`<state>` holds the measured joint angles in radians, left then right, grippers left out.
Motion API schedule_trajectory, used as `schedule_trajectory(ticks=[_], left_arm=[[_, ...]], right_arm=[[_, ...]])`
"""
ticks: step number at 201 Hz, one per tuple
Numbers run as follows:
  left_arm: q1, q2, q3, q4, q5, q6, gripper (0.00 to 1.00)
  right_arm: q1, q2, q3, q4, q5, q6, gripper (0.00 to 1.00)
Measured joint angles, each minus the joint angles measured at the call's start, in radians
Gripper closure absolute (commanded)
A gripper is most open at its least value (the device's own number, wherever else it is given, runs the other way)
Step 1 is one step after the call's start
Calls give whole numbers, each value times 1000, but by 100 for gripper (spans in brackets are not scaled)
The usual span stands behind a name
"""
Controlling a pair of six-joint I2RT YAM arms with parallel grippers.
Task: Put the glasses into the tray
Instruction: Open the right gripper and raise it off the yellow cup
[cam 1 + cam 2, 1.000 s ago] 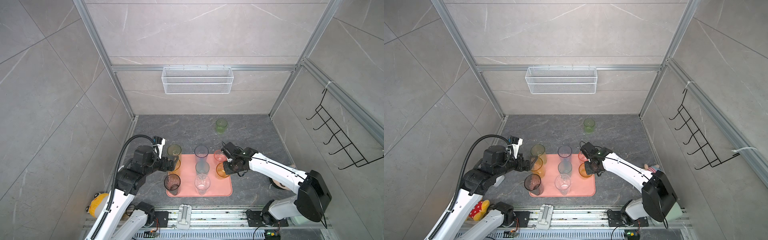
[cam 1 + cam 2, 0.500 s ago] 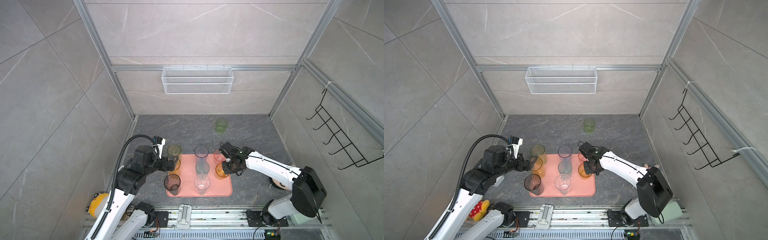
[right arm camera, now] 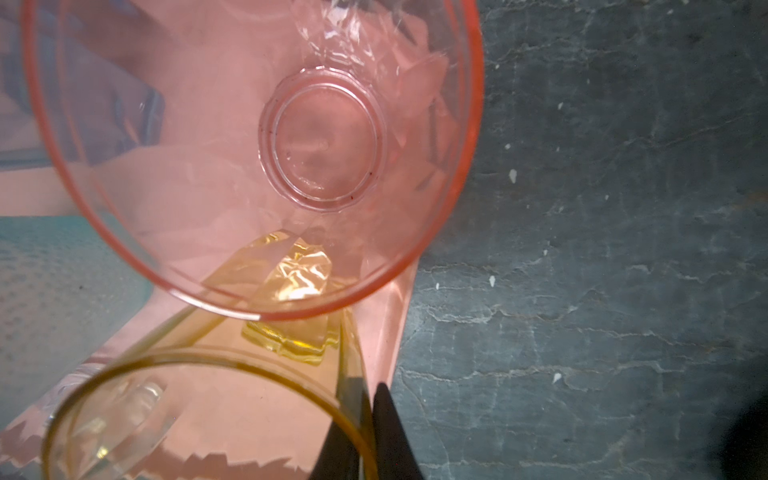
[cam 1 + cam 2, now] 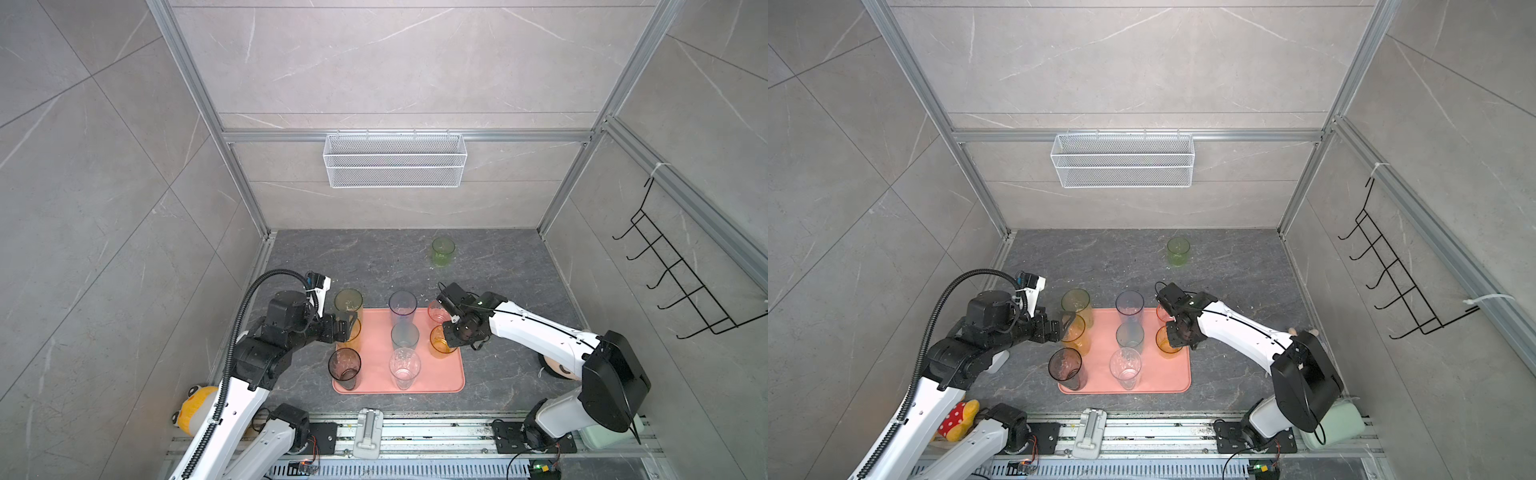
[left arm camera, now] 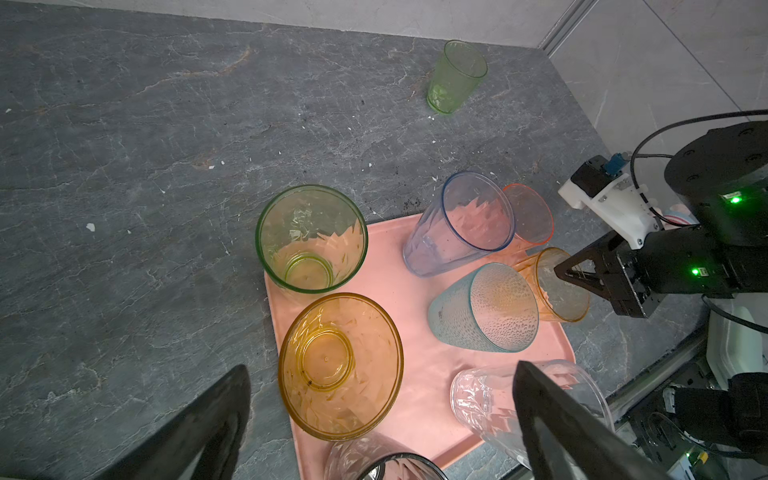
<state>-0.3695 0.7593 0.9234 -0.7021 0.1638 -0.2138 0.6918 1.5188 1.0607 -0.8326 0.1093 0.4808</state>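
Short amber see-through tumbler point(image 4: 440, 341) had stayed seated at the right edge of the salmon-pink tray point(image 4: 440, 380); right end effector point(image 3: 365, 390) remained pinched on its rim, release seemingly due; left end effector point(image 5: 382, 365) gaped apart; small green tumbler point(image 4: 443, 251) waited upper right on the surface point(image 4: 498, 270).

Salmon-pink tray point(image 4: 451, 376) — dimpled teal glass point(image 5: 484, 309), amber glass point(image 3: 187, 415), green glass point(image 4: 443, 252).

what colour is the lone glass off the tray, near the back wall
Light green, see-through. The glass shows best in the left wrist view.
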Motion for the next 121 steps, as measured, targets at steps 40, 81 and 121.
schedule_trajectory(ticks=[40,81,121], left_arm=[[0,0,0,0,0,0,2],[0,0,0,0,0,0,2],[0,0,0,0,0,0,2]], right_arm=[[0,0,16,-8,11,6,76],[0,-6,40,-28,19,7,59],[0,-57,89,-68,27,-1,54]])
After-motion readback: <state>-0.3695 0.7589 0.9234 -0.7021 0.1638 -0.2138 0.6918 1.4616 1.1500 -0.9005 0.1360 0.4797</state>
